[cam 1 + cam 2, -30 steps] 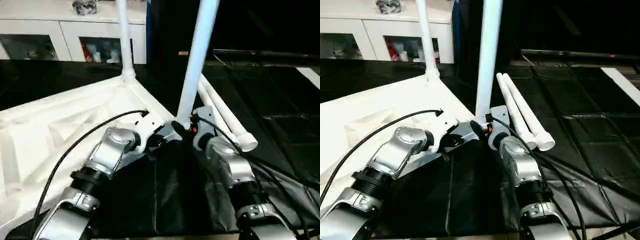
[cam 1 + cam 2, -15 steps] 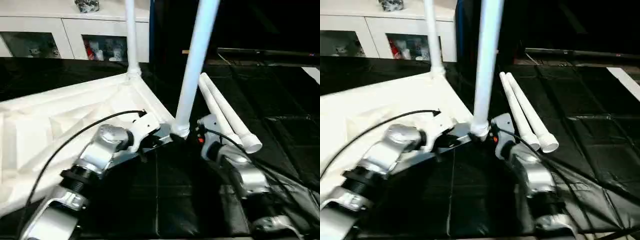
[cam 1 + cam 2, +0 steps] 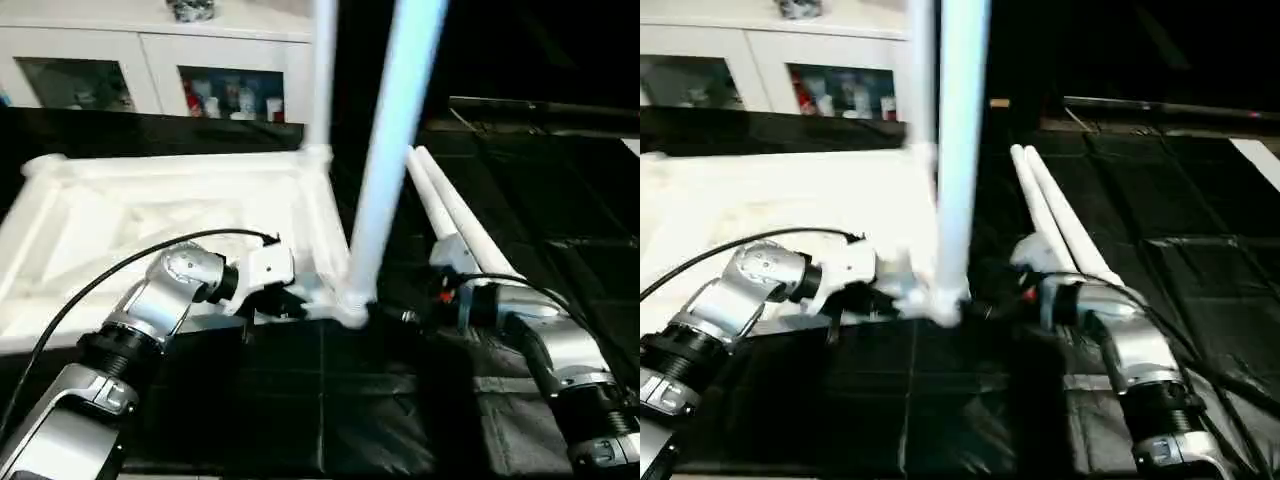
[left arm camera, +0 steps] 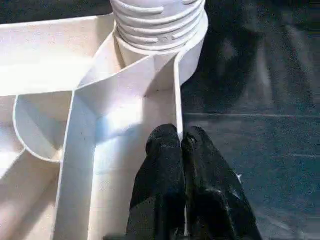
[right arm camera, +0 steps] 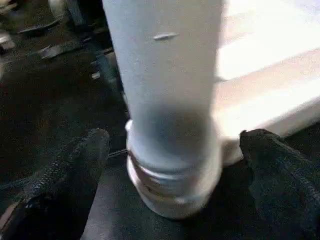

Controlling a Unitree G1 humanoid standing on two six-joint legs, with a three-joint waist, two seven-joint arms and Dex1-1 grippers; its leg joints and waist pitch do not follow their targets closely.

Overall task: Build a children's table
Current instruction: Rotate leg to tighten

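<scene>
The tabletop (image 3: 150, 215) lies underside up on the dark floor mat (image 3: 330, 400), ribs showing. Two legs are already seated in corner sockets: a far leg (image 3: 322, 80) and a near leg (image 3: 385, 160), both upright. Two spare legs (image 3: 450, 205) lie side by side on the mat, just beyond the right gripper.

Step in hand: seating the near leg in its corner socket.

Left gripper (image 4: 181, 145): fingers pressed together, clamped on the thin rim wall of the tabletop. The threaded collar of the near leg stands directly ahead of the fingertips, close by at the corner. This grip appears to steady the tabletop.

Right gripper (image 5: 172, 150): spread wide, one finger (image 5: 65, 170) to either side of the near leg's base, apart from it. Nothing is held. The leg's ringed foot sits between the fingers, at the socket.

Judgement: with the right gripper released, the near leg is between turns; whether it is fully home cannot be told.

Next move, most likely:
1. Close the right gripper on the near leg's base again.
2. Turn the near leg further in its socket.
3. Open, swing back and grip the near leg again.

Caution: the upright leg stands close to both wrists; a sideways knock could lever it in the socket.
</scene>
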